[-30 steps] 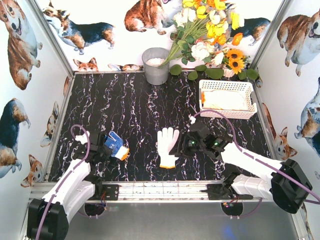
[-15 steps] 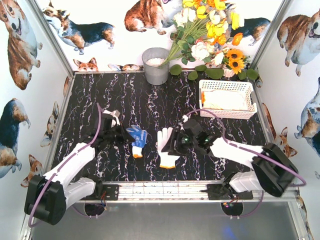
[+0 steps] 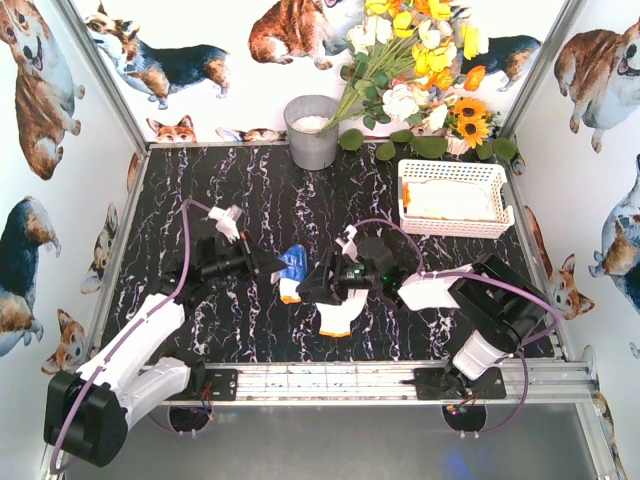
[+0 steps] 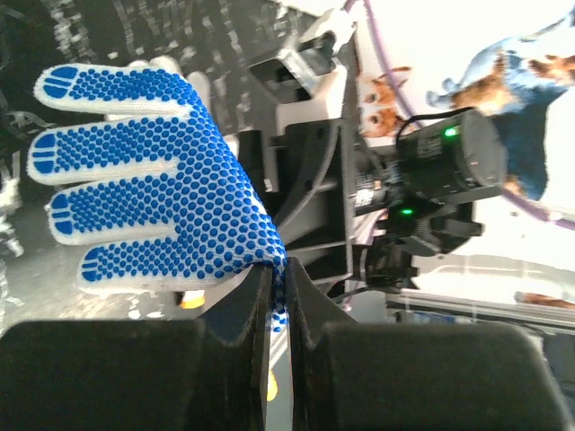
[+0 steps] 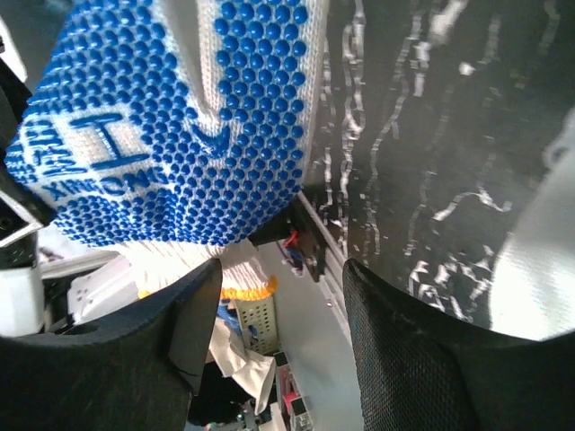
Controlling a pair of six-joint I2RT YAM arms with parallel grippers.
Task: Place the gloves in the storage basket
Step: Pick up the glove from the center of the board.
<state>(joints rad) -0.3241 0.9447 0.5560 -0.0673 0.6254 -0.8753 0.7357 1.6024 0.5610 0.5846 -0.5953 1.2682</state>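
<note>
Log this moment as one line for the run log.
left jaws: shut on blue glove | right jaws: open, close by it | white glove: on table | basket: back right

Blue print on one glove's palm.
From my right wrist I see blue printing among the dots on the blue-dotted glove (image 5: 180, 126): a big block mark (image 5: 112, 148) shaped like an "H", and beside it a row of small capitals (image 5: 65, 172), turned sideways and too creased for me to spell out.
</note>
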